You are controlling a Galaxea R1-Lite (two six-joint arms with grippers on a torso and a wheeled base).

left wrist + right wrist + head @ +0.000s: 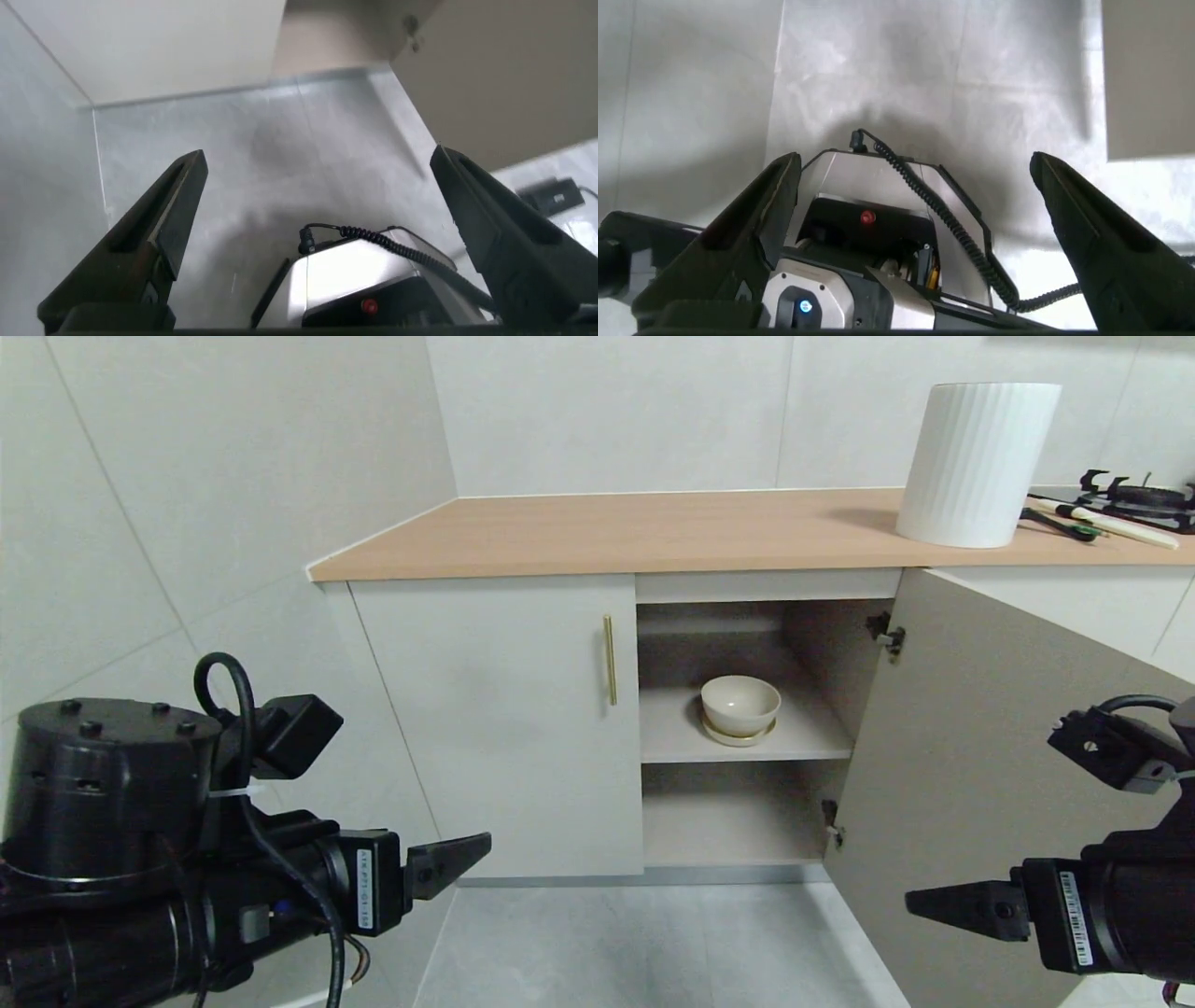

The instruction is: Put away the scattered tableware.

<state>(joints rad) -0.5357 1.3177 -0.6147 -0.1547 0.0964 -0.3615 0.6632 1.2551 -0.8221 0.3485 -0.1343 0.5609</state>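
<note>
A cream bowl (pixel 740 705) sits on a small plate (pixel 738 738) on the middle shelf (pixel 808 735) of the open cabinet. A few long utensils (pixel 1102 523) lie on the wooden countertop (pixel 607 532) at the far right. My left gripper (pixel 478 847) hovers low at the left, in front of the closed cabinet door, well short of the bowl. My right gripper (pixel 920 902) hangs low at the right, in front of the open door (pixel 962 756). Over the floor, the left gripper (pixel 318 168) and the right gripper (pixel 915 168) both stand open with nothing between their fingers.
A tall white ribbed container (pixel 977 464) stands on the countertop at the right, with a black stove burner (pixel 1141 497) behind the utensils. The left cabinet door (pixel 504 728) is shut and has a gold handle (pixel 609 660). The bottom shelf (pixel 728 831) is bare. Grey floor lies below.
</note>
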